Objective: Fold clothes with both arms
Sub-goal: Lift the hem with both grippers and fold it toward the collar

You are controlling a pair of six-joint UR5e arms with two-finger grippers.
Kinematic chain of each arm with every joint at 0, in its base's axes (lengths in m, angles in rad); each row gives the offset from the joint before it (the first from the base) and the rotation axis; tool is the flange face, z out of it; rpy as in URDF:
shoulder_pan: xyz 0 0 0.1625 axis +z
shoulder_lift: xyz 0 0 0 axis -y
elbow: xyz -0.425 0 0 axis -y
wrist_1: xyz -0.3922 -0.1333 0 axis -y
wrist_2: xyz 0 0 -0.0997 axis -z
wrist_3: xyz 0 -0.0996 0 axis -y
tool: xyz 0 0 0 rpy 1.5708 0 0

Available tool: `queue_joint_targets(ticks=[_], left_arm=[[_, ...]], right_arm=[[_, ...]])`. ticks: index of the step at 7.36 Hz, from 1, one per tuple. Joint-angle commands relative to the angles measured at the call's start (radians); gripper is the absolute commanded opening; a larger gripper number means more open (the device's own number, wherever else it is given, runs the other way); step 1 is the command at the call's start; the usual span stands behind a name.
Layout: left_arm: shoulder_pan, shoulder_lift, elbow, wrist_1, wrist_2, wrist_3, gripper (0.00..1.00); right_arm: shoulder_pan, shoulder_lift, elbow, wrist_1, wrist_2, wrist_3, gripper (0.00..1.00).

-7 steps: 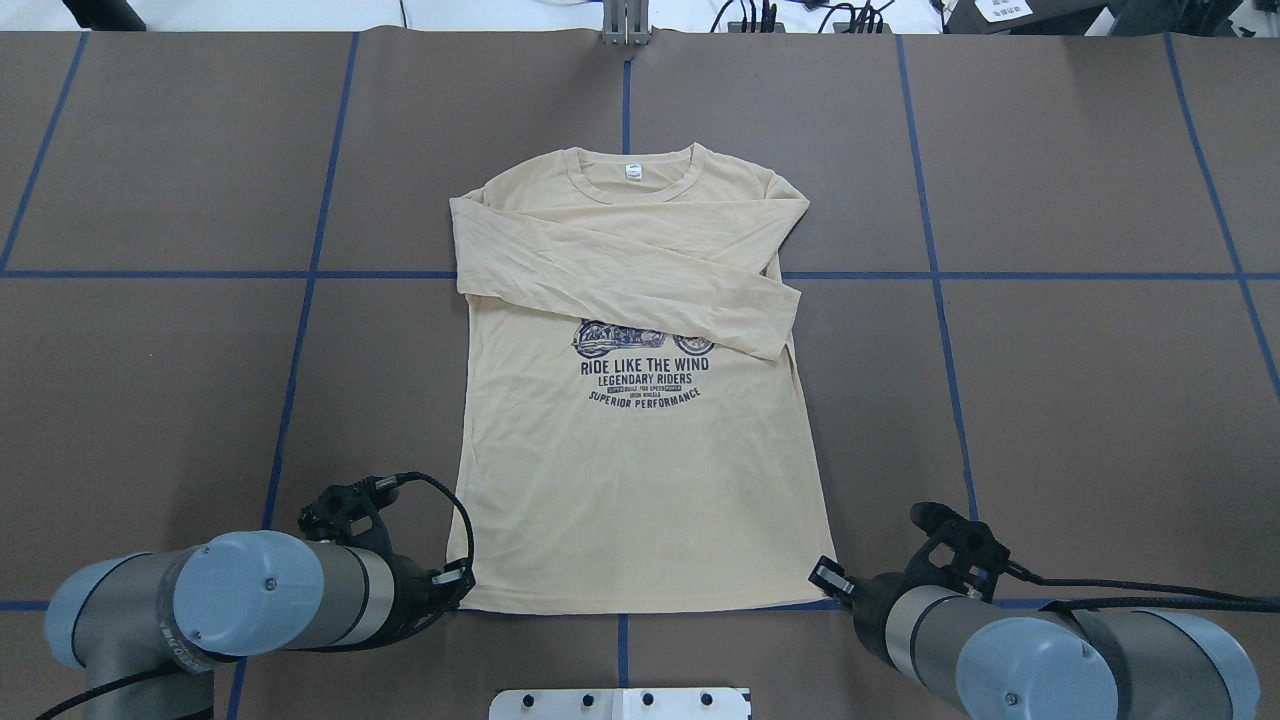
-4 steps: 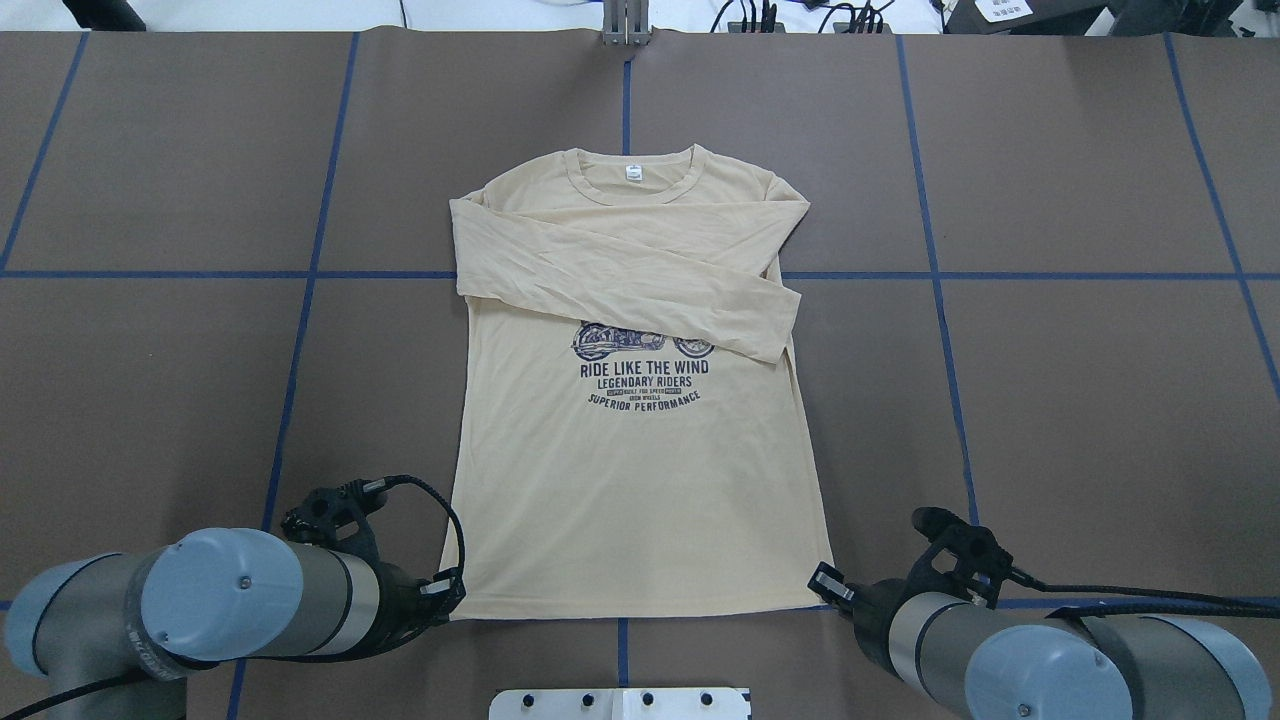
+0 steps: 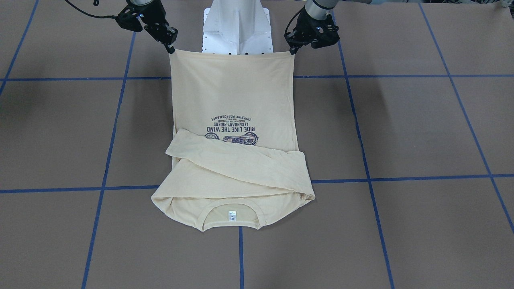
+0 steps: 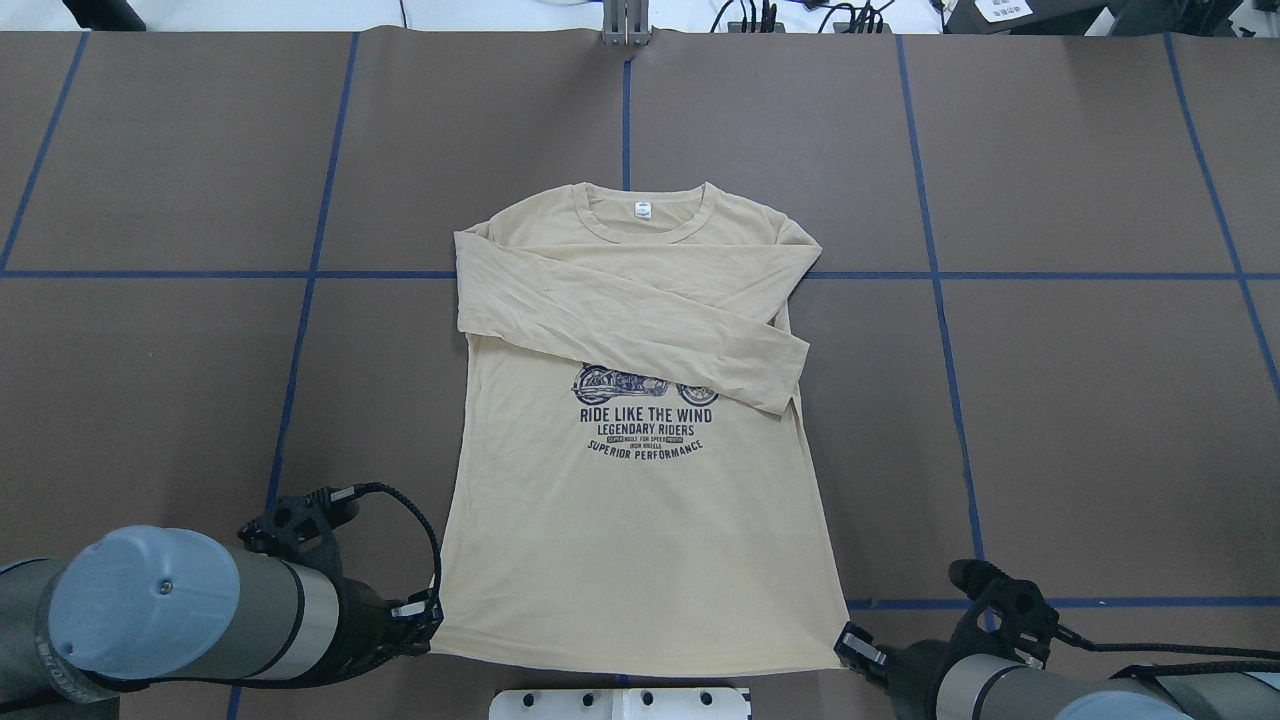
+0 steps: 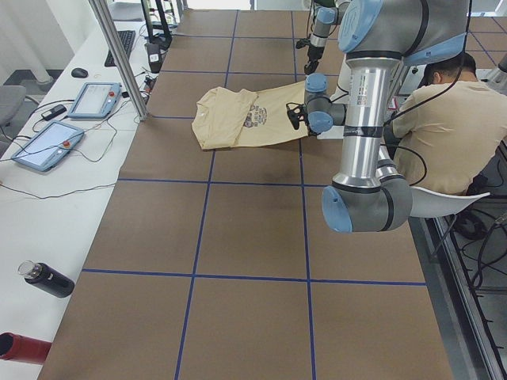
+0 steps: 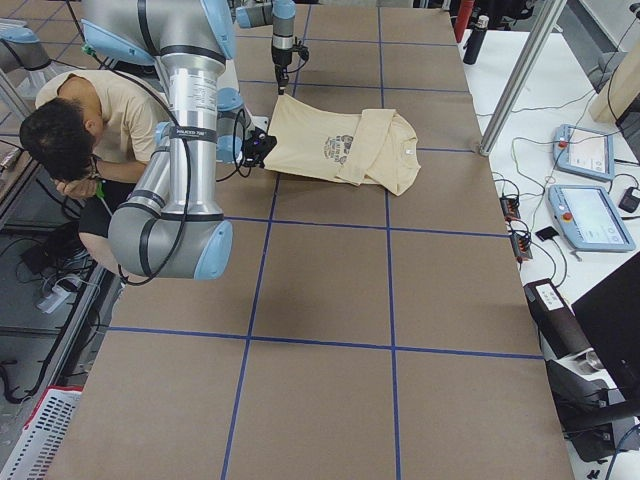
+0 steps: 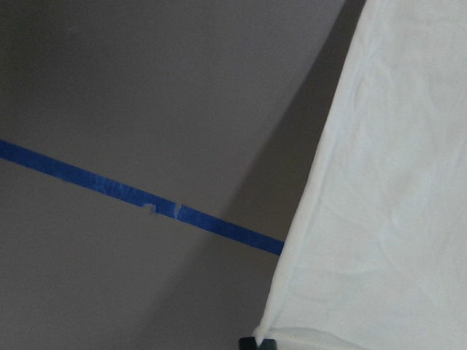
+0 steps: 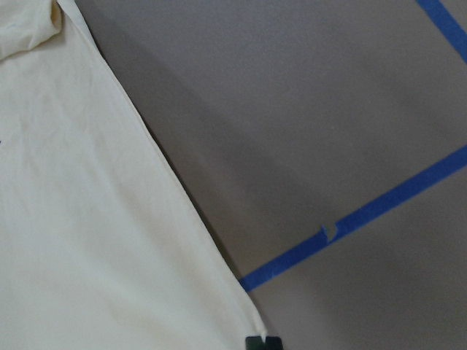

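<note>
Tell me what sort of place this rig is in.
Most likely a robotics lab's data-collection cell: a table papered brown with a blue tape grid, teach pendants alongside, and a person seated by the left arm and right arm, both holding a shirt.

The table (image 4: pixel 1100 420) is covered in brown sheeting, marked into squares by blue tape lines (image 4: pixel 300 330). Alongside it a white bench (image 5: pixel 40 218) is set, on which two tablets (image 5: pixel 46 146), a keyboard (image 5: pixel 123 46) and a black bottle (image 5: pixel 46 279) are laid. A person (image 6: pixel 100 120) is seated behind.
</note>
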Motion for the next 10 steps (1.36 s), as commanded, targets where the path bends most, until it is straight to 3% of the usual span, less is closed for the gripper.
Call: queue_joint_targets(ticks=[1, 2, 3, 4, 5, 6, 7, 10], left_arm=[[-0.012, -0.004, -0.054, 0.010, -0.028, 0.003, 0.00], [-0.070, -0.010, -0.048, 0.005, -0.031, 0.025, 0.00], [-0.148, -0.036, -0.040, 0.008, -0.035, 0.123, 0.00], [-0.256, -0.091, 0.013, 0.010, -0.054, 0.207, 0.00], [-0.341, -0.146, 0.102, 0.010, -0.100, 0.266, 0.00], [-0.409, -0.216, 0.195, 0.011, -0.107, 0.315, 0.00], [-0.449, -0.275, 0.292, 0.005, -0.107, 0.341, 0.00], [-0.559, -0.340, 0.441, -0.038, -0.107, 0.427, 0.00]], right_arm=[[0.033, -0.004, 0.027, 0.000, 0.003, 0.007, 0.00], [0.112, 0.001, 0.022, -0.002, 0.049, -0.007, 0.00], [0.227, 0.010, 0.004, -0.011, 0.179, -0.073, 0.00], [0.341, 0.065, -0.020, -0.058, 0.280, -0.151, 0.00], [0.457, 0.205, -0.103, -0.131, 0.356, -0.241, 0.00], [0.542, 0.369, -0.211, -0.237, 0.399, -0.316, 0.00], [0.608, 0.462, -0.282, -0.308, 0.411, -0.390, 0.00], [0.745, 0.543, -0.416, -0.310, 0.457, -0.545, 0.00]])
